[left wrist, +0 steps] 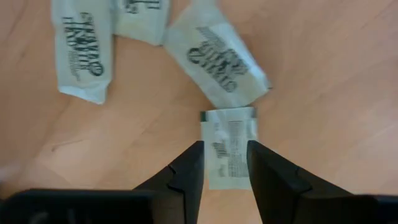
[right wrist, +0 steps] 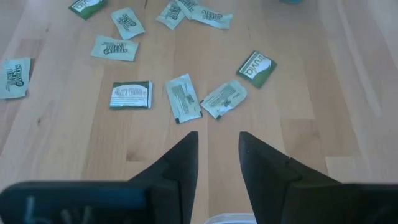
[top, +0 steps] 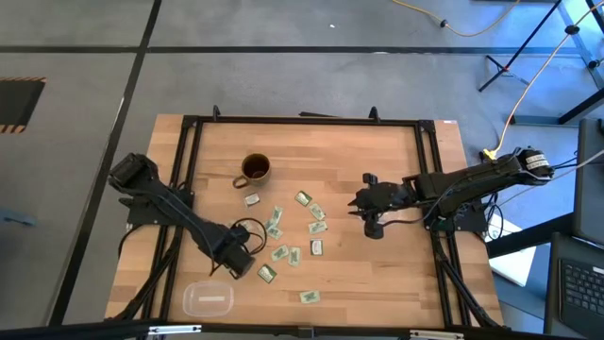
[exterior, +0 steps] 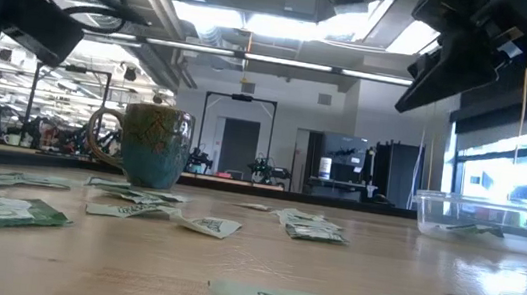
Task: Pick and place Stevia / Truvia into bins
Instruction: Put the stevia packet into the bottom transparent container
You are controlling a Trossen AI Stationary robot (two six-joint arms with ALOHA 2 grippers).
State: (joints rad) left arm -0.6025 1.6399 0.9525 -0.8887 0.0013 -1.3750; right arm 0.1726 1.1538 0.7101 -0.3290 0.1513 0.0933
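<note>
Several green-and-white Stevia/Truvia sachets [top: 316, 227] lie flat and scattered on the wooden table, in front of the brown mug [top: 255, 169]. My left gripper [left wrist: 225, 144] is open low over one sachet [left wrist: 230, 127], which shows as the sachet [top: 266, 274] in the high view; one finger stands at each long side of it, and I cannot tell whether they touch it. My right gripper [right wrist: 217, 134] is open and hovers above the table's right half, right of the sachets [right wrist: 183, 98]. One clear bin [top: 208, 299] stands at the near left; a second bin is under my right gripper.
The near-left bin [exterior: 491, 221] has no sachet lying in it. A black frame [top: 302, 120] runs round the table top. Three more sachets [left wrist: 219, 59] lie just beyond the left fingers. Bare wood lies at the table's far right and near right.
</note>
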